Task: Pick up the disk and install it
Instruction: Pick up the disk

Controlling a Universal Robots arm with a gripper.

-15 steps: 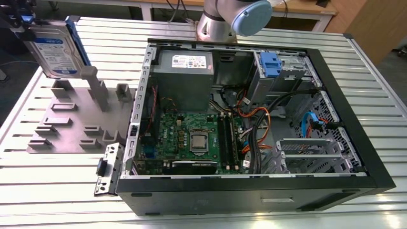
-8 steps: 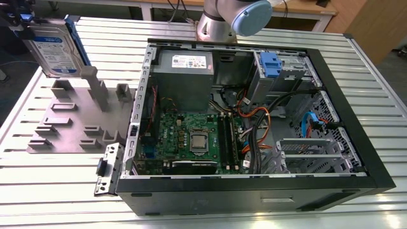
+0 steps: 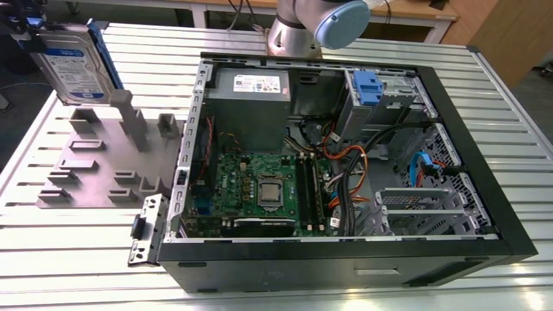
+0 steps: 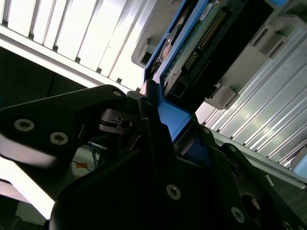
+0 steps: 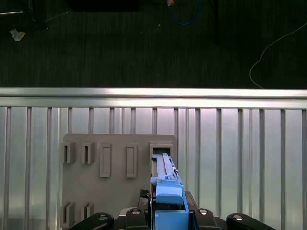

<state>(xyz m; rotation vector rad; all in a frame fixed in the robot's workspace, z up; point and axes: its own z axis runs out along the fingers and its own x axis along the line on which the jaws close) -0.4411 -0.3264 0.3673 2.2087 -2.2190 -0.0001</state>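
In the upper left of the exterior view, the flat silver-metal disk with a white-and-blue label and blue plastic side rails [image 3: 74, 65] hangs upright in the black gripper [image 3: 26, 29], directly over the grey plastic holder plate with upright slots and posts [image 3: 87, 175]. In both wrist views the black fingers [image 4: 148, 124] are pressed together on the blue rail at the disk's upper end, pinching it. Whether its lower edge is quite clear of the slot beneath cannot be told. The step in hand appears to be lifting the disk out, and that goes best with a straight vertical pull, since the disk stands close beside a tall grey post [image 3: 121, 103] that any tilt could snag. The grip bears on plastic only, so a slow, steady motion seems wise to avoid slip. The open black computer case [image 3: 346, 262] lies well apart, centre and right on the slatted aluminium table [image 3: 69, 265]
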